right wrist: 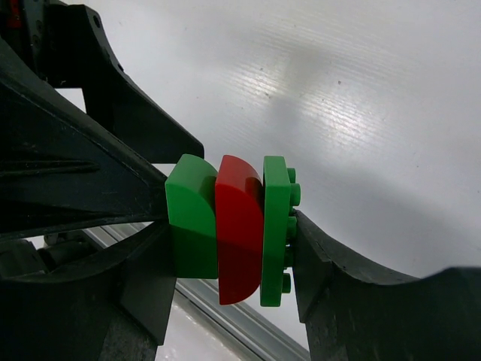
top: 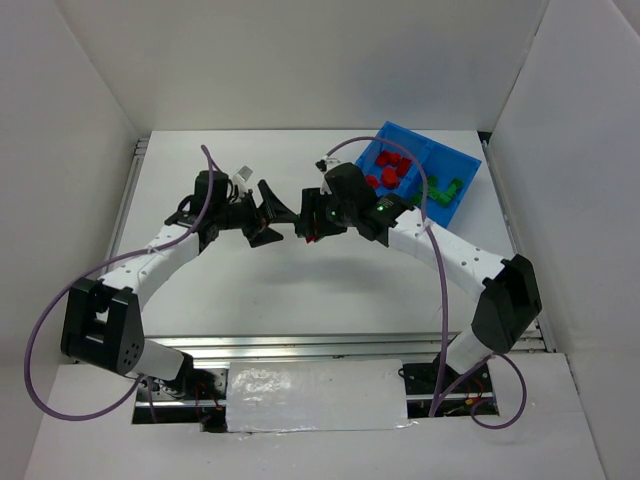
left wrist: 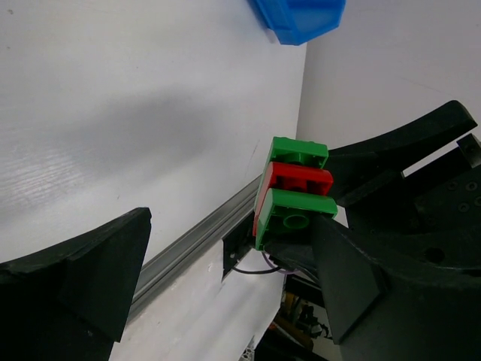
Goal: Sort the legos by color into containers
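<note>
Before binning by colour, need to split the three-brick stack (right wrist: 239, 226): green, red, green, pressed together. Pinched by right gripper (top: 308, 222) across the two outer green faces, mid-air over centre of table (top: 200, 290), well apart from blue bin (top: 462, 160) at far right. Looks like the separation step, judging by left gripper (top: 268, 215): spread wide, empty, facing the stack from the left, just beside it. Next: bring left fingers (left wrist: 83, 278) around one outer green brick only, close, then pull or twist off against the right grip. Calls for tight alignment; easy to grab two layers at once or knock the whole stack loose. After that, green into the bin's right compartment alongside green bricks (top: 445, 190), red into the left one alongside red bricks (top: 388, 172). Hard to make out: brick counts in the bin, too small from above. Cannot judge stud grip between layers. Barely any view of the stack from overhead, showing only as a red speck behind the grippers.
</note>
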Robot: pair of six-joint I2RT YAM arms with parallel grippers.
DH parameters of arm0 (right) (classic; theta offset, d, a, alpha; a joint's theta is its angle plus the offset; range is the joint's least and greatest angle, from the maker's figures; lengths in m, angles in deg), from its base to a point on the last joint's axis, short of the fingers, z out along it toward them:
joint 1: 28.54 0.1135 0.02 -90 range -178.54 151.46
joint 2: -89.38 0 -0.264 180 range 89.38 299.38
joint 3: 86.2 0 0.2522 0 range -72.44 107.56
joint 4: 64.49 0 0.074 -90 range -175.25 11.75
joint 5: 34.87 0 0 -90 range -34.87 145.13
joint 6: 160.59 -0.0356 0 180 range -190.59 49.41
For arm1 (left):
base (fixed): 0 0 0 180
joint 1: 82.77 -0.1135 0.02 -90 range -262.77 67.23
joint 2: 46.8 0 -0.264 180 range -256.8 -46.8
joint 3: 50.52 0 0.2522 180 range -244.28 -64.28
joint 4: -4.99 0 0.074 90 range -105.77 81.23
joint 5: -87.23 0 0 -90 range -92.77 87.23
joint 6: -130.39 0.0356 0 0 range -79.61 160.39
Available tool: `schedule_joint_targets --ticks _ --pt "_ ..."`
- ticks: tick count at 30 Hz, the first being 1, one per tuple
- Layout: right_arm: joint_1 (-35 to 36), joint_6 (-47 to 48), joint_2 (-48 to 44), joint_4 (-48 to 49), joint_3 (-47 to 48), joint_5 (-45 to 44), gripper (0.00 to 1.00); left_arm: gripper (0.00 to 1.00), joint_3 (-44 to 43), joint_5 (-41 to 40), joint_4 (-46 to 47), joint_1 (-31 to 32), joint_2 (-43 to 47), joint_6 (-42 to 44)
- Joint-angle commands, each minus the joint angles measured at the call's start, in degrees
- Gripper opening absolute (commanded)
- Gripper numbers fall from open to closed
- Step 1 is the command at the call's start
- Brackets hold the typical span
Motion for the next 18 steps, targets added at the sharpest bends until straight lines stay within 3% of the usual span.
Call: schedule_joint_targets --ticks 1,6,14,18 --pt "1.55 -2.54 1.27 -1.44 0.71 0.9 0.31 1.0 -2.6 -2.36 1.2 1.22 1.73 1.55" --pt "1.11 -7.29 0.83 -3.64 -0.09 -5.34 0.31 0.99 -2.33 -7.74 -1.09 1.22 4.54 2.08" --pt "0.23 -10.9 0.22 -5.39 0.18 -8.59 0.3 1.0 -3.3 -12.04 -4.87 1.22 6.3 4.01" --pt "-0.21 -9.59 -0.66 -4.79 -0.08 -6.23 0.3 1.0 -2.95 -13.37 -4.79 1.22 8.49 4.1"
